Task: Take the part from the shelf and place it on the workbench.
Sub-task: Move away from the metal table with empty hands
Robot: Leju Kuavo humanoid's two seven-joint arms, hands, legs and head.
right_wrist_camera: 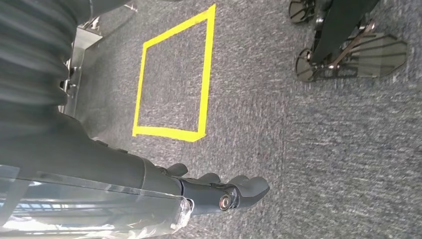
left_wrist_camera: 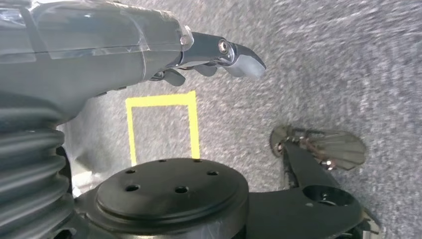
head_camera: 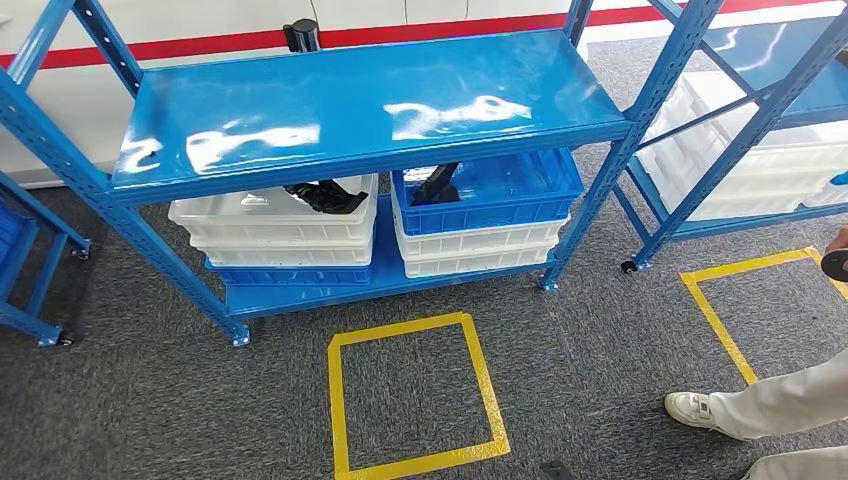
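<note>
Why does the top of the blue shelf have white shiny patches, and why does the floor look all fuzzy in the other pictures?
Head view: the white patches are glare, light reflecting off the glossy top shelf; the rest is sharp. Left wrist view: the carpet is smeared by blur, while the left robot hand stays fairly crisp. Right wrist view: the carpet is streaky and soft too, beside the right robot hand.

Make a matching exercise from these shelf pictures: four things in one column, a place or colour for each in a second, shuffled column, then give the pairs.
Things
1. blue crate
2. white crates
3. yellow tape square
4. white shoe

Places
A. on the carpet in front of the shelf
B. lower shelf, left stack, a black part in the top one
C. on top of the right stack, a black part inside
D. on the carpet at the right, on a person's foot

Pairs: 1-C, 2-B, 3-A, 4-D
</note>
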